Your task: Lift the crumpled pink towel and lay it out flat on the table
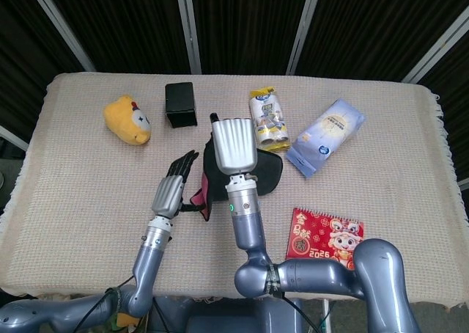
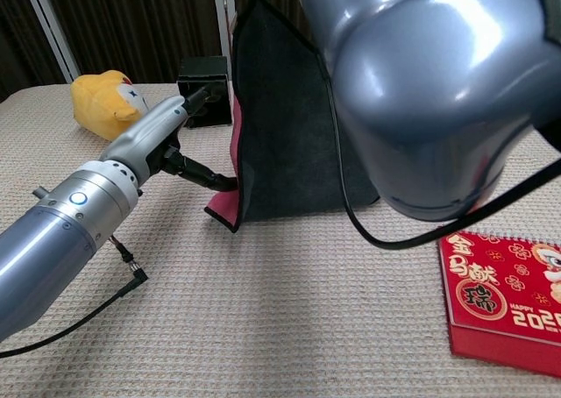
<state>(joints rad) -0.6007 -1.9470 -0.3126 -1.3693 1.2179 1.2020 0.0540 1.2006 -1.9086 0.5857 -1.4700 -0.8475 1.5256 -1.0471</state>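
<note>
The towel (image 2: 289, 135) hangs upright from my right hand (image 1: 234, 144), which holds its top edge above the table. Its facing side is dark and a pink side (image 2: 230, 166) shows along the left edge. The lower edge touches the table cloth. In the head view the towel (image 1: 267, 173) bulges out to the right of my right forearm. My left hand (image 1: 170, 190) sits just left of the towel with its fingers straight and spread. Its thumb (image 2: 206, 177) touches the pink edge low down. The right hand's grip itself is hidden in the chest view.
A black box (image 1: 180, 104) and a yellow plush toy (image 1: 128, 119) lie at the back left. A printed packet (image 1: 269, 119) and a blue-white bag (image 1: 326, 136) lie at the back right. A red calendar (image 1: 325, 238) lies at the front right.
</note>
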